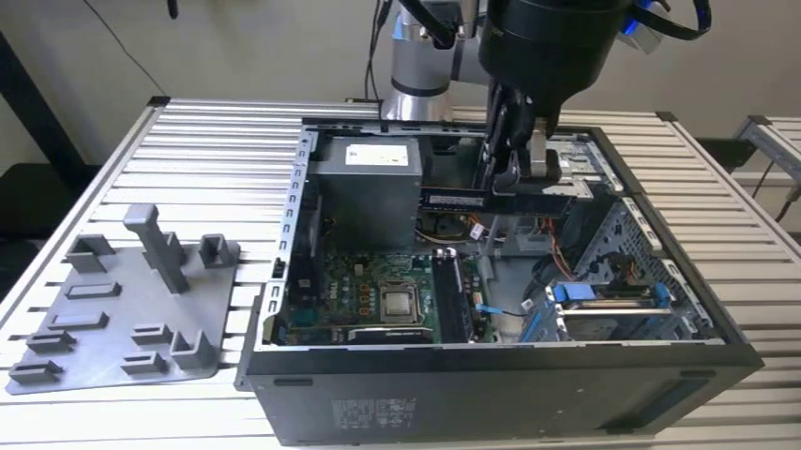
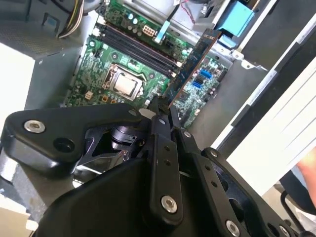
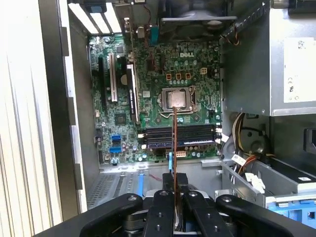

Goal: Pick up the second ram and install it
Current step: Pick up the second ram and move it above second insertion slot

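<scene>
Second ram (image 1: 453,199) above slatted table (image 1: 213,150)

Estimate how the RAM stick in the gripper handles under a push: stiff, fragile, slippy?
Likely stiff: the second ram juts straight out of the gripper with no visible sag. Probably light, since a pinch on its thin faces holds it level. Possibly fragile: edge-on in the first wrist view it looks very thin, so an off-axis push could flex it.
</scene>
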{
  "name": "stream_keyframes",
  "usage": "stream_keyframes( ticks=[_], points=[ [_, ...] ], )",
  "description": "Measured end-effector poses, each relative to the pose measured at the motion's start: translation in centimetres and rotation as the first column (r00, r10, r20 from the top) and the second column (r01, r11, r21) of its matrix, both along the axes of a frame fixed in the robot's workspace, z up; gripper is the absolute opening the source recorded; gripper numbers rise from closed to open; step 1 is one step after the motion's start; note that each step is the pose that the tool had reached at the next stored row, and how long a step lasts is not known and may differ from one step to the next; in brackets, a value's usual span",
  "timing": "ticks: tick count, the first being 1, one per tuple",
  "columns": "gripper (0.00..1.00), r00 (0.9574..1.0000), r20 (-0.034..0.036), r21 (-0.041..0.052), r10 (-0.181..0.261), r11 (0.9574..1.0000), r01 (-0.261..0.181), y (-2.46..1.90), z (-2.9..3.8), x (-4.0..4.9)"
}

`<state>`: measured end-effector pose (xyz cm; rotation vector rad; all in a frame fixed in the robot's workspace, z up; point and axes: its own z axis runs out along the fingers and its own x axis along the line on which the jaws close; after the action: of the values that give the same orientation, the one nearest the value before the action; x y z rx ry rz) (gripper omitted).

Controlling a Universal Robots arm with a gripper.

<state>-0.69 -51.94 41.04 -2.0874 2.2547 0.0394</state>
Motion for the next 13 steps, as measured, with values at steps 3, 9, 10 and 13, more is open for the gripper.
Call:
stream_keyframes(
  ticks=[3,9,10,13],
  points=[
    [0.14,1.0,0.0,0.0,0.0,1.0,0.0,0.01,0.0,0.01],
    [0.14,1.0,0.0,-0.0026,0.0,1.0,0.0,1.23,-0.1,0.23],
    [0.14,1.0,0.0001,-0.0026,0.0,1.0,0.0,1.43,-0.11,0.25],
    [0.14,1.0,0.0,-0.0026,0.0,1.0,0.0,2.14,-0.18,0.35]
  ],
)
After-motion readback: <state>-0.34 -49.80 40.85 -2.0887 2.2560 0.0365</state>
